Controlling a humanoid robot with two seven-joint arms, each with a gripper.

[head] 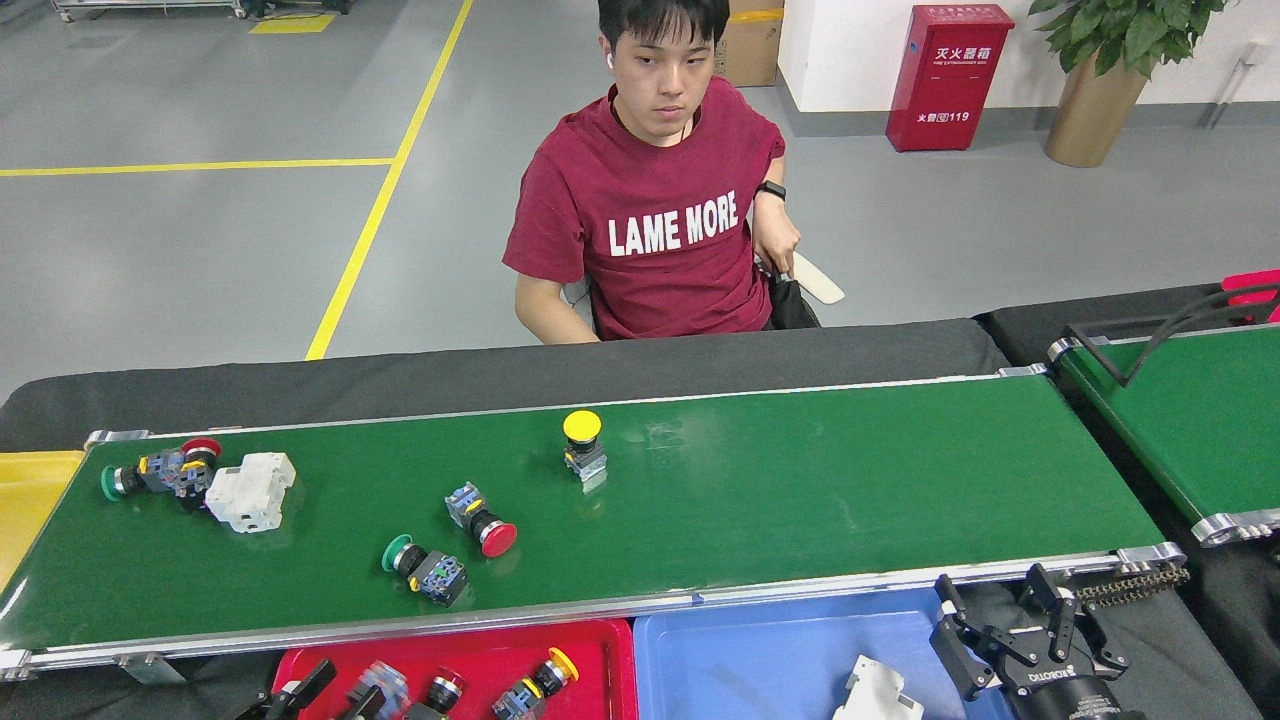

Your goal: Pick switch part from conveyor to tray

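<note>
Switches are riding the conveyor [800, 480]: a yellow switch [583, 443] upright, a red switch [482, 519] and a green switch [424, 568] lying flat, plus a cluster [160, 470] beside a white breaker [248, 491]. Left gripper [320, 695] is hovering over the red tray [610, 650], seemingly releasing a part, though its jaws are unclear. Right gripper [1010, 625] is waiting with jaws spread, empty, beside the blue tray [760, 650].

Grey floor [200, 260], yellow lines [380, 215], potted plant [1110, 60].
</note>
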